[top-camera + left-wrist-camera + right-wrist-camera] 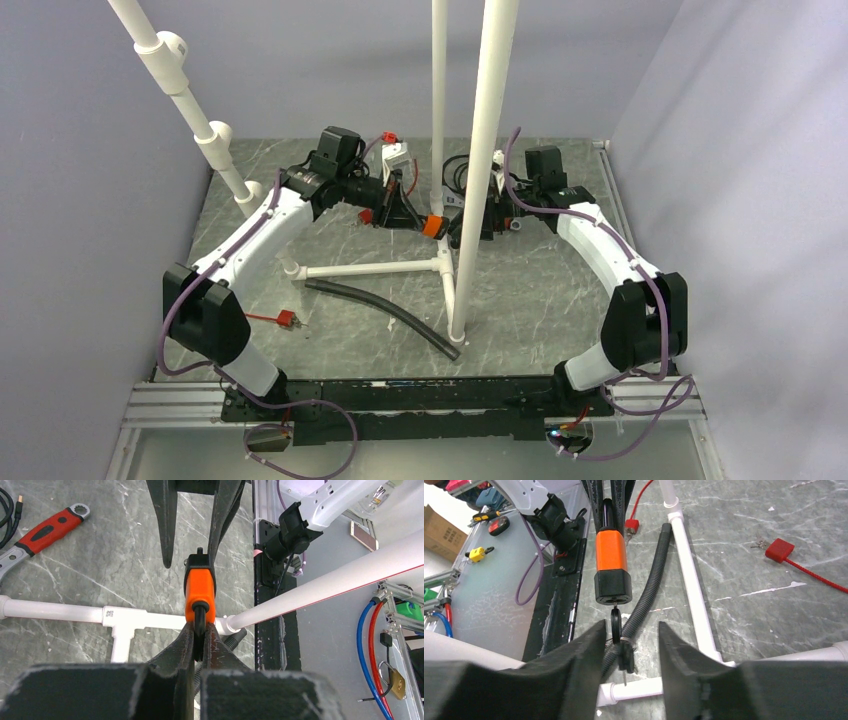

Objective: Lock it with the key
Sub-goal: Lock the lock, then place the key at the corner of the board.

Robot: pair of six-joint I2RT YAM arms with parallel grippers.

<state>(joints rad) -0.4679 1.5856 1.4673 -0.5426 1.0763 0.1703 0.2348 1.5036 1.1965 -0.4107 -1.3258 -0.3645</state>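
Table (560, 290) and white PVC frame (380, 268) are sitting below the work. The lock is hanging in the air over the frame's pipes, between the two arms. Anything dropped is landing among the pipes and the black corrugated hose (651, 587), which makes for an awkward re-grasp.

Left gripper (200, 629) is clamping fully down on the black shackle end of the orange padlock (200, 592), with the keyway end pointing at the other arm. The grip is on a thin bar only. Main worry: when torque goes in at the key, the body is likely pivoting about the shackle, so the turn is swinging the lock rather than rotating the cylinder.

Right gripper (630, 630) is partly open and closing and holding nothing, jaws either side of the key (615, 621) without touching it. The key is sitting in the padlock's black end, with a spare key (626, 659) dangling from it on a small ring.

Smaller risks:
- Key is lying nearer one jaw, so that finger is probably touching first and shoving the lock sideways.
- Jaws may be pinching the spare key or ring instead of the inserted bow.
- Pulling back while twisting is drawing the key out.
- Can't tell whether the shackle is seated; the fingers are covering it.
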